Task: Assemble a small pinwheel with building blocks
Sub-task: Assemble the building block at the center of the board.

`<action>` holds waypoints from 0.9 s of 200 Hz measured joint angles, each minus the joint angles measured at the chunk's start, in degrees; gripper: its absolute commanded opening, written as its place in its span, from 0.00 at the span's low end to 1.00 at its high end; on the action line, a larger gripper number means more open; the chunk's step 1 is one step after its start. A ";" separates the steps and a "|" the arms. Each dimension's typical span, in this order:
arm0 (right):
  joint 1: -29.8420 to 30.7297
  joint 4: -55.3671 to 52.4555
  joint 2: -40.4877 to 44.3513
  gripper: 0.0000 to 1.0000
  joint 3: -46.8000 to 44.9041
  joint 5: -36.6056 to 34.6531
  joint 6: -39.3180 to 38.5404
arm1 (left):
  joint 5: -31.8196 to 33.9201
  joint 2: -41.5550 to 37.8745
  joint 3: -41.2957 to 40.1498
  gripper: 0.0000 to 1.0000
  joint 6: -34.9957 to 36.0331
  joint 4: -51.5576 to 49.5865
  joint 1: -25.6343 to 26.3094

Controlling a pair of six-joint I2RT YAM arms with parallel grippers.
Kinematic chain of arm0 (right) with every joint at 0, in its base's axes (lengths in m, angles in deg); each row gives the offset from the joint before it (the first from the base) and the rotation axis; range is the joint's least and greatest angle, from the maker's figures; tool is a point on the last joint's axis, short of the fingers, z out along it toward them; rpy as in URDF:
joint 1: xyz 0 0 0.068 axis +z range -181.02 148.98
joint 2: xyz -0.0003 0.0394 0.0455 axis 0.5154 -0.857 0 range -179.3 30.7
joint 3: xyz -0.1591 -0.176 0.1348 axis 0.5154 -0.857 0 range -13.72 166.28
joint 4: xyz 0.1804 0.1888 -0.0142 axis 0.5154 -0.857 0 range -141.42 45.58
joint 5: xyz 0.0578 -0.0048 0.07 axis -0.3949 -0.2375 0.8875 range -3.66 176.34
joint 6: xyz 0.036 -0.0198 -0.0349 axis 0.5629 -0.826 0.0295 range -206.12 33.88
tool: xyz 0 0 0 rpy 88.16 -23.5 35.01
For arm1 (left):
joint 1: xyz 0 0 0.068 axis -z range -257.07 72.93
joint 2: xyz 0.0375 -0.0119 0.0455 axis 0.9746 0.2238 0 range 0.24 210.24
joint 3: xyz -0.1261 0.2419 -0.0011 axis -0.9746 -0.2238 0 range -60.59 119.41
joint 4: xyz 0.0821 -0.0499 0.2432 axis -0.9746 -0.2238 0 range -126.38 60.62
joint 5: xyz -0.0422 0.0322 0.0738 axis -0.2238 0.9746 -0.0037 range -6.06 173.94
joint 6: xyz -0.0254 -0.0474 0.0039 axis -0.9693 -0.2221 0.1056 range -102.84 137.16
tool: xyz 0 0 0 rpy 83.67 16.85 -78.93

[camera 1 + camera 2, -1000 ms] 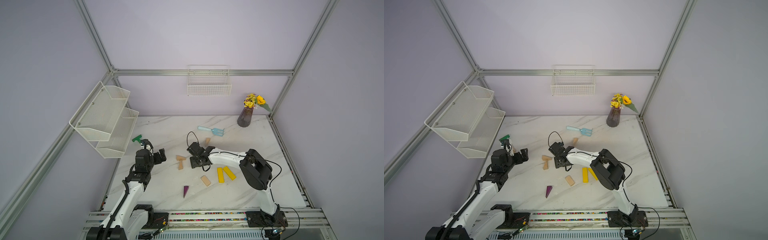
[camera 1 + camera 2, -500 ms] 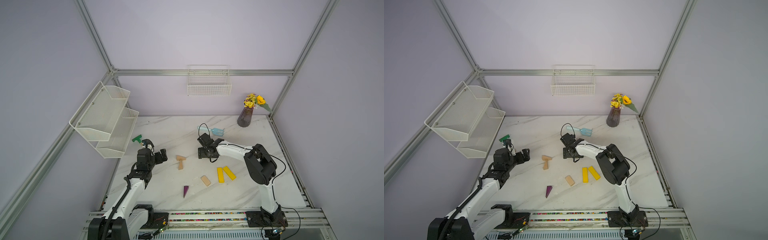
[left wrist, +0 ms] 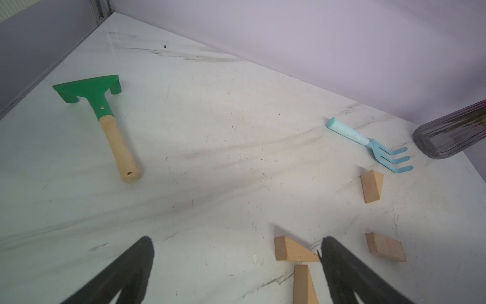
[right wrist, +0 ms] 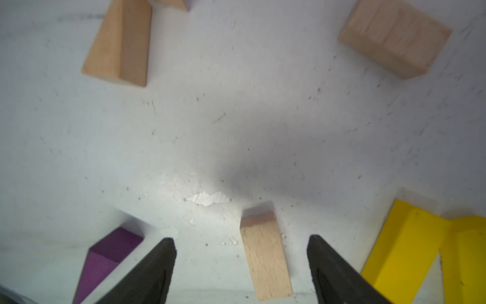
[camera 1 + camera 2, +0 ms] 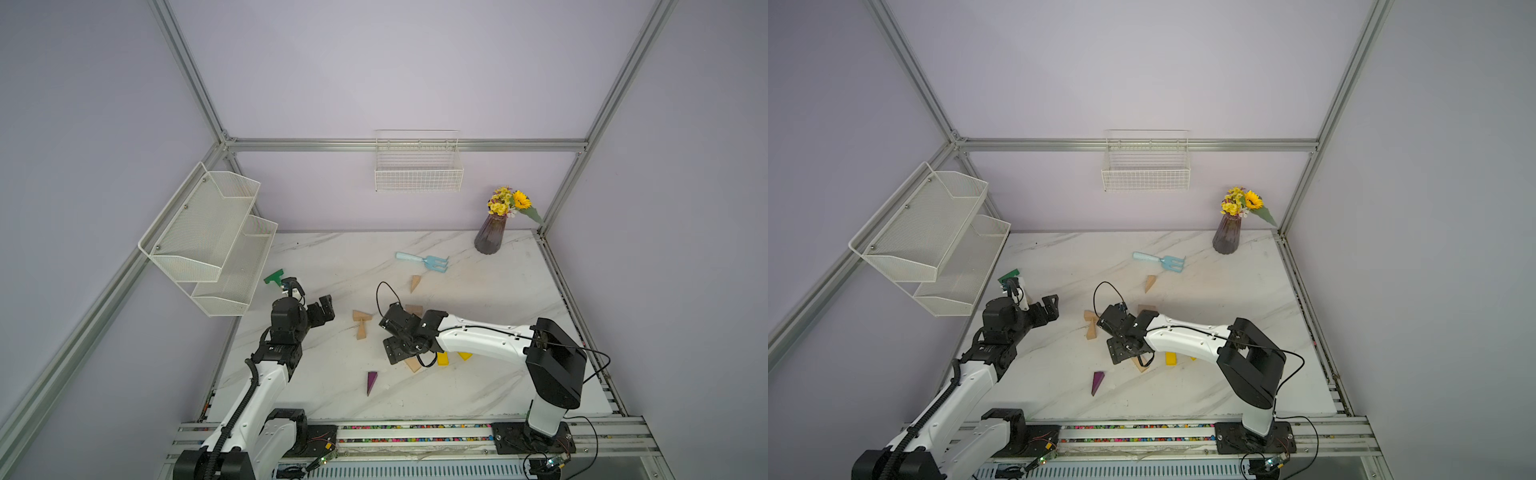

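Observation:
The building blocks lie scattered on the marble table. Two tan wedges [image 5: 360, 324] touch in a T shape. A third tan wedge [image 5: 415, 283] lies further back, and a purple wedge [image 5: 371, 382] nearer the front. My right gripper [image 5: 392, 338] hangs open over a tan rectangular block [image 4: 265, 255], which lies between its fingers [image 4: 157, 263] untouched. Two yellow bars [image 4: 420, 244] lie beside it. Another tan block [image 5: 413, 309] peeks out behind that gripper. My left gripper [image 5: 324, 309] is open and empty, just left of the T-shaped wedges [image 3: 292, 250].
A green-headed toy hoe [image 3: 105, 115] lies at the left edge under the white wire shelves [image 5: 216, 237]. A light-blue toy rake [image 5: 424, 262] and a purple vase with flowers [image 5: 490, 237] are at the back. A wire basket [image 5: 417, 166] hangs on the rear wall.
My right gripper swung back toward the rake, then came forward over the tan block by the yellow bars. A tan block now shows behind it. The left arm barely moved.

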 measured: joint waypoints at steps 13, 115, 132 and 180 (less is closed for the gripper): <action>0.48 -0.74 0.00 0.78 -1.73 0.50 0.09 | 0.00 -0.39 0.00 1.00 -0.17 0.00 0.00; 0.24 -1.53 -1.60 0.55 -5.44 0.07 0.50 | -0.02 -0.39 -0.22 1.00 -0.24 0.02 0.00; -0.09 -1.27 -1.62 0.50 -5.44 -0.04 -0.09 | 0.00 0.13 -0.22 1.00 -0.35 0.07 0.00; -3.74 0.11 -3.02 0.37 -3.93 -0.79 -4.57 | 0.00 1.95 -0.22 1.00 -1.44 0.68 0.00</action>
